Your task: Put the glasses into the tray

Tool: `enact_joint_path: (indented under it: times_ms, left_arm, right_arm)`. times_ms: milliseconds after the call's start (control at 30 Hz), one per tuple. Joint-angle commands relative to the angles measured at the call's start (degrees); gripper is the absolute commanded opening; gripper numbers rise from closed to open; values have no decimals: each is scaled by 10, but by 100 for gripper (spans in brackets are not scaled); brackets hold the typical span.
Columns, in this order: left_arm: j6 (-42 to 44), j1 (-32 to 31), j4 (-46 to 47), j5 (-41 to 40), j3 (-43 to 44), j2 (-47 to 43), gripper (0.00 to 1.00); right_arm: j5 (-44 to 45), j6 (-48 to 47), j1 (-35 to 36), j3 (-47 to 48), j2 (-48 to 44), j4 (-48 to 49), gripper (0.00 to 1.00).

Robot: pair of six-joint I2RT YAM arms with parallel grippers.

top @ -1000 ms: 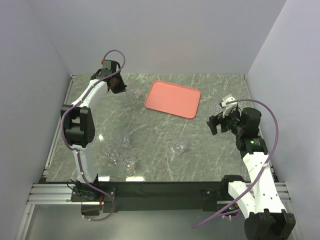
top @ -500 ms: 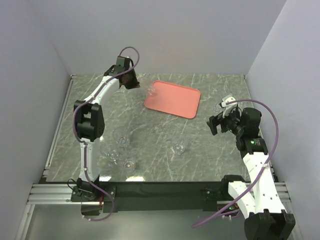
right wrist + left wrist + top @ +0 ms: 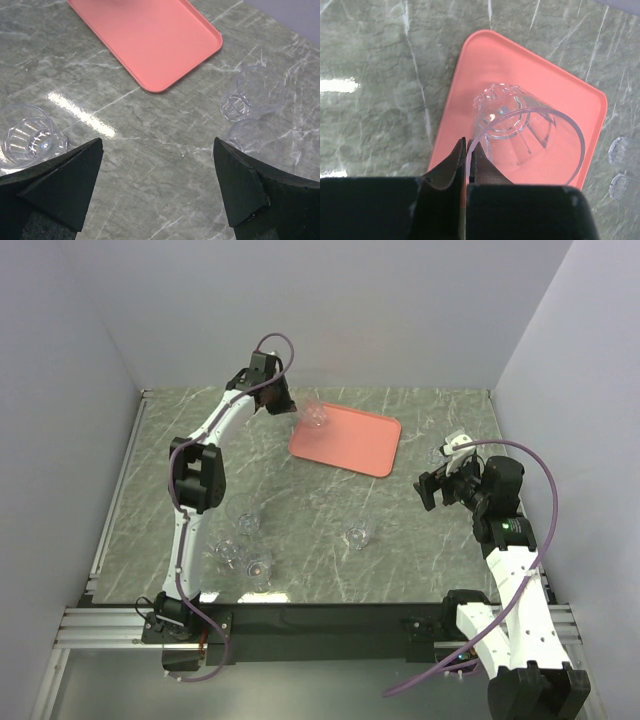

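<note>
The salmon-pink tray (image 3: 352, 446) lies at the back middle of the marble table. My left gripper (image 3: 297, 411) is shut on the rim of a clear glass (image 3: 316, 418), which hangs over the tray's left end. The left wrist view shows the fingertips (image 3: 476, 156) pinching the rim of that glass (image 3: 506, 114), with the tray (image 3: 487, 57) beneath it. My right gripper (image 3: 432, 488) stands open above the table at the right, with nothing between its fingers (image 3: 75, 172). Three glasses (image 3: 249, 523) (image 3: 228, 552) (image 3: 259, 569) stand near the front left, one glass (image 3: 358, 535) at mid table.
Two more clear glasses (image 3: 252, 92) (image 3: 255, 140) stand close together just beyond my right gripper (image 3: 157, 150), near the tray's right end (image 3: 150, 35). Another glass (image 3: 27, 135) stands to its left. Grey walls close the table on three sides.
My left arm has swung right from the back left corner, carrying the glass to over the tray's left end. The right arm has not moved.
</note>
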Motion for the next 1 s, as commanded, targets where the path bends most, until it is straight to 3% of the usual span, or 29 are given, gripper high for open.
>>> enact_joint_path:
  times_ms: [0,733,967]
  left_arm:
    - [-18,-9,29,14,52,9,1]
    - [-54,-12,59,-16,82,57,11]
    - [-53,-16,57,-22,82,59,22]
  right_arm:
    - [-9,-5,-6,-2,-10,1,97]
    - [-6,-6,-8,-3,-11,2,97]
    - [-7,-7,-10,-3,-11,1,97]
